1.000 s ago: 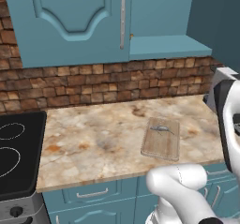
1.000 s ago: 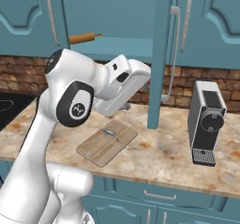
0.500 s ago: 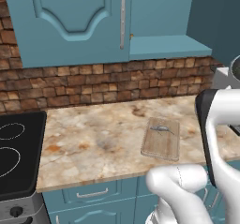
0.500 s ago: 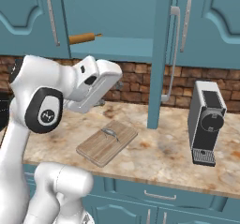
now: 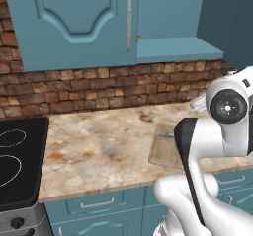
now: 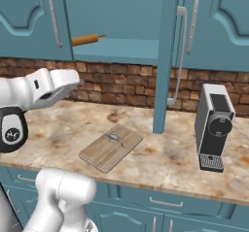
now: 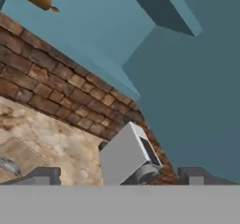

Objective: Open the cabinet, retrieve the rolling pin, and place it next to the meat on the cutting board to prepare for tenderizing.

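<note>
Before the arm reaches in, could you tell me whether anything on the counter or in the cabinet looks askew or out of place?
Nothing looks spilled or damaged. The cabinet door stands open; the rolling pin lies on its shelf, well back from the front edge. The cutting board sits skewed to the counter edge, the meat on it.

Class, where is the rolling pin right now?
In the right base view the rolling pin lies on the shelf of the open cabinet, at its left end, above the brick wall and up-left of the cutting board.
</note>
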Tool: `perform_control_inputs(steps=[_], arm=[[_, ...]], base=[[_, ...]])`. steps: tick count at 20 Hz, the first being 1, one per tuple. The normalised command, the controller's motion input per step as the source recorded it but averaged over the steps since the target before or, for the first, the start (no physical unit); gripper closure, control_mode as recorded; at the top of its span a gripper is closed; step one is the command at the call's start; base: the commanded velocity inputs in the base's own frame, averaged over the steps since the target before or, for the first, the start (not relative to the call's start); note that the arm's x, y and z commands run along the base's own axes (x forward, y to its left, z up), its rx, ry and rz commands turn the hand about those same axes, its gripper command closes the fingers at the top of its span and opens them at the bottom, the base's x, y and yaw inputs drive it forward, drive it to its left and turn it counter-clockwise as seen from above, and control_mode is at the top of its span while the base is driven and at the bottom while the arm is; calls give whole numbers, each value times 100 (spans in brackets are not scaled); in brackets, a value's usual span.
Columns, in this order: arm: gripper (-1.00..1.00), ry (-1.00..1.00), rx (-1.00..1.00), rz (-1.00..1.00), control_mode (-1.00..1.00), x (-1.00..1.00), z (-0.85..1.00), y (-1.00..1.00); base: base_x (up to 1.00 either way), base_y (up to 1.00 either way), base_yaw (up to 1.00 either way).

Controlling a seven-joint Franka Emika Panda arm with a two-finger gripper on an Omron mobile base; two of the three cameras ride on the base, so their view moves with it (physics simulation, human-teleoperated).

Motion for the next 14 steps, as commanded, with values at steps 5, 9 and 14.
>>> perform_control_inputs(steps=[5, 9, 14], arm=[[-100, -36, 21, 9, -100, 0, 22, 100], [-100, -28, 24, 11, -100, 0, 19, 99], [-100, -19, 27, 10, -100, -4, 28, 74]], base=[[0, 0, 0], [0, 0, 0], [0, 0, 0]])
